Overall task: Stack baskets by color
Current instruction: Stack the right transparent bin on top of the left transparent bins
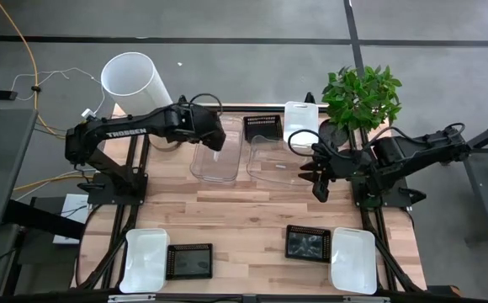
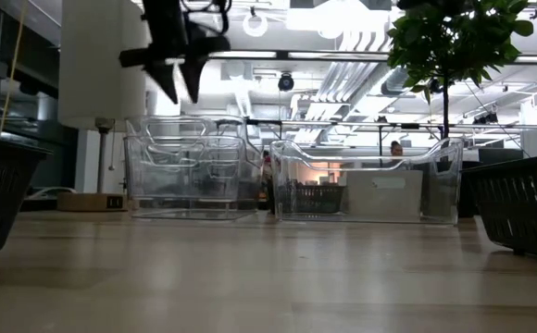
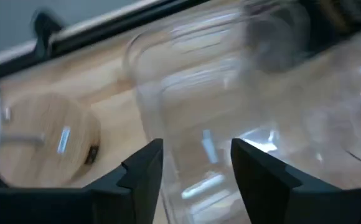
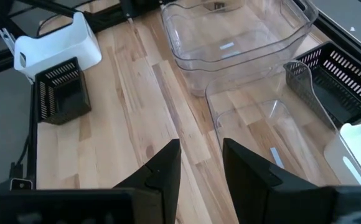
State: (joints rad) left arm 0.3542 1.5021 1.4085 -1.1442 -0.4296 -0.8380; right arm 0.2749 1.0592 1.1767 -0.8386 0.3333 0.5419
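Two clear baskets sit nested on the table at the far middle, also visible in the low view. My left gripper hangs open just above them, touching nothing. A single clear basket stands to their right. My right gripper waits open over that basket's right front edge. A black basket and a white basket stand at the far edge. Near the front edge stand two white baskets and two black ones.
A tall white cylinder stands at the far left corner and a potted green plant at the far right. The middle of the wooden table is bare between the far and near rows.
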